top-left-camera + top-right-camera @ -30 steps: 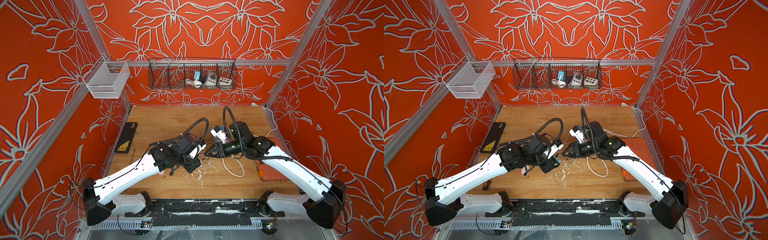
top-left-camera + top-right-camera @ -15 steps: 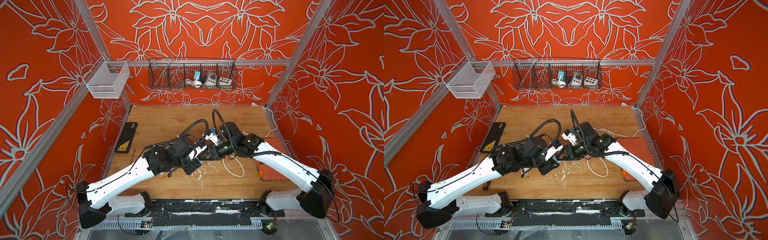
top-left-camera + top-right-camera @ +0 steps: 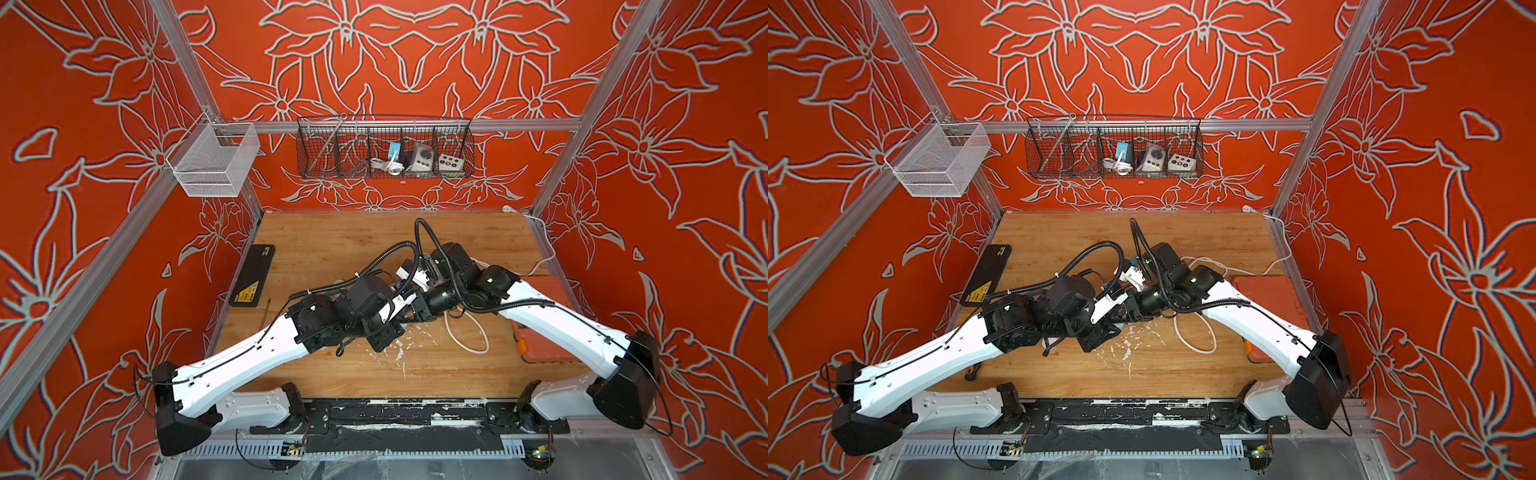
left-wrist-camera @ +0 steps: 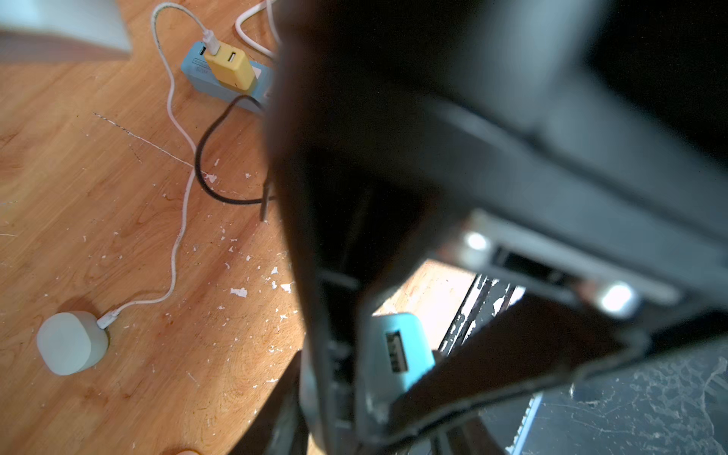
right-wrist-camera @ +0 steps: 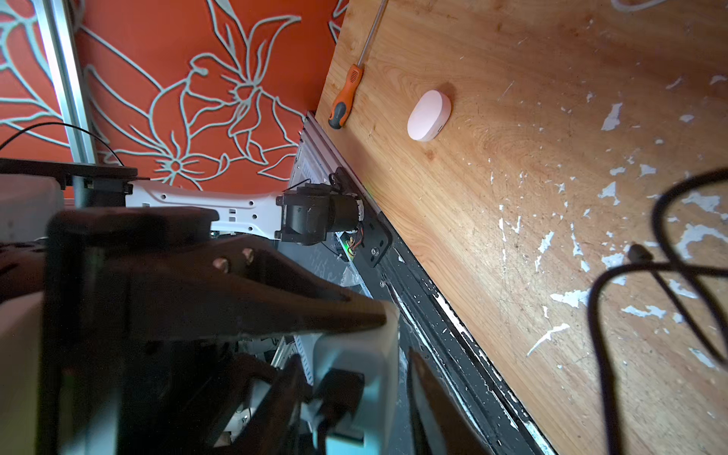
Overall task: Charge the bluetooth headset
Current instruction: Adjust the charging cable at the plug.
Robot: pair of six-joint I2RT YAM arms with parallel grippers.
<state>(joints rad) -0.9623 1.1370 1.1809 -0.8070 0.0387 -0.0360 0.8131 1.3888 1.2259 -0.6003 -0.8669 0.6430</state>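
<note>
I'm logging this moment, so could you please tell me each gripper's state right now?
Left gripper: closed on the light blue USB charger.
Right gripper: fingers flank that charger; grip cannot be told.

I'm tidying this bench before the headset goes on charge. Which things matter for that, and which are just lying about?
Likely for the job: earbud case, light-blue USB block, black cable, power strip.
Lying about: screwdriver, orange box, black pad, wire basket.
</note>
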